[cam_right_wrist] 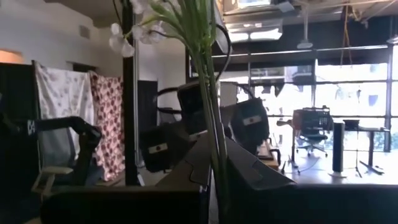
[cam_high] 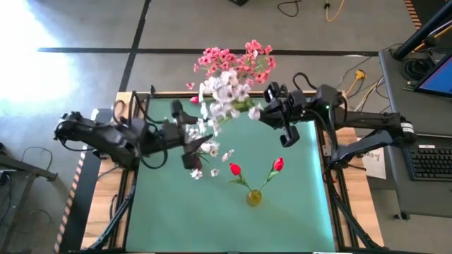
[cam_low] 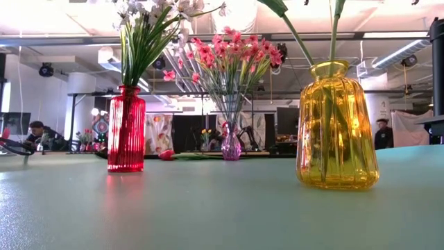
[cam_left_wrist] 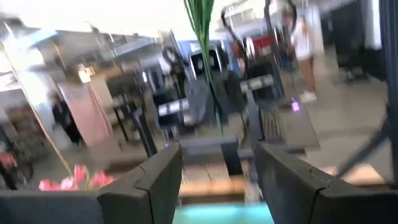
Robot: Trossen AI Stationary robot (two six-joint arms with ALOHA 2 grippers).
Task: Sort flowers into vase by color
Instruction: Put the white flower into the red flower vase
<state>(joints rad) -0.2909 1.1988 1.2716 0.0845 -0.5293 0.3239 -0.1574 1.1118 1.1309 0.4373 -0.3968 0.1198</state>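
The right gripper (cam_high: 267, 111) is up over the far side of the table (cam_high: 296, 212), from above. It is pinched shut on the green stalk of the white flowers (cam_high: 222, 95). Their long stalk points from the gripper toward the left edge. The left gripper (cam_high: 189, 146) is over the middle of the table, near the left side. Two red buds (cam_high: 234, 169) stand in one yellow vase (cam_high: 254, 197) near the front edge, and they lean apart. One bunch of pink flowers (cam_high: 236, 60) is at the far edge.

From the table top there are three vases. The red vase (cam_low: 126, 128) holds white flowers standing up. The small purple vase (cam_low: 231, 147) holds the pink ones. The yellow vase holds two green stalks.

In the left wrist view, the left gripper's two fingers (cam_left_wrist: 158, 180) are apart with nothing between them.

In the right wrist view, the stalk stands straight up between the closed fingers (cam_right_wrist: 249, 168).
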